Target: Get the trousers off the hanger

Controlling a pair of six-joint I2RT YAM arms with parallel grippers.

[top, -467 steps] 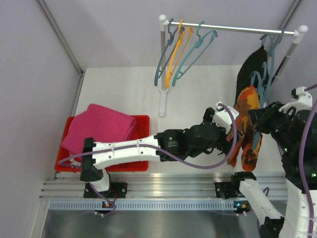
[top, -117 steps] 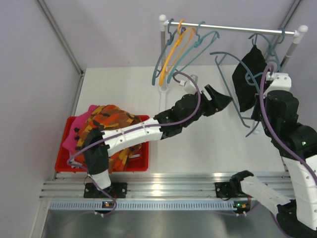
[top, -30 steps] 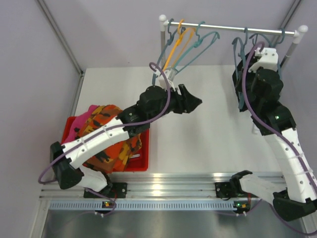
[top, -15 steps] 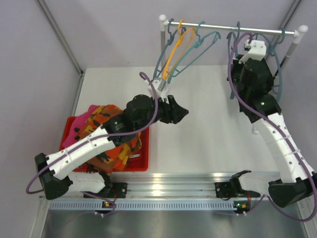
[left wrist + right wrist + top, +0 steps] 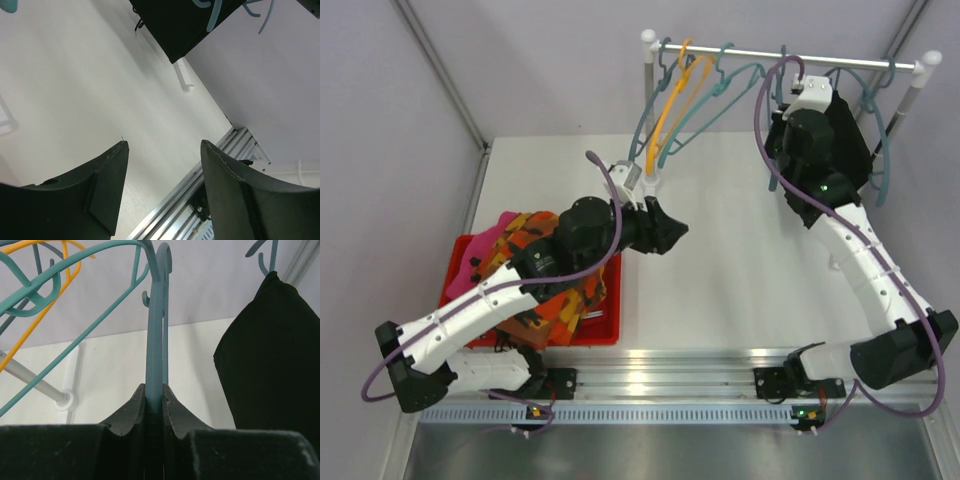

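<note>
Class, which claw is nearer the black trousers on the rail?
Right. The right claw grips a teal hanger beside the black trousers; the left claw is open over the table.

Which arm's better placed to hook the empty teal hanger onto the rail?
Right. The right gripper is shut on the teal plastic hanger, raised by the metal rail beside the hanging plain black trousers. The left gripper is open and empty over the white table, away from the rail.

Plain black trousers [image 5: 270, 355] at the upper right. Lower left: orange camouflage trousers [image 5: 570, 300] over magenta pink trousers [image 5: 480, 245], in a red tray [image 5: 605, 330]. One orange hanger [image 5: 671, 103] among teal hangers [image 5: 155, 340]. The tabletop [image 5: 720, 280] is white.
</note>
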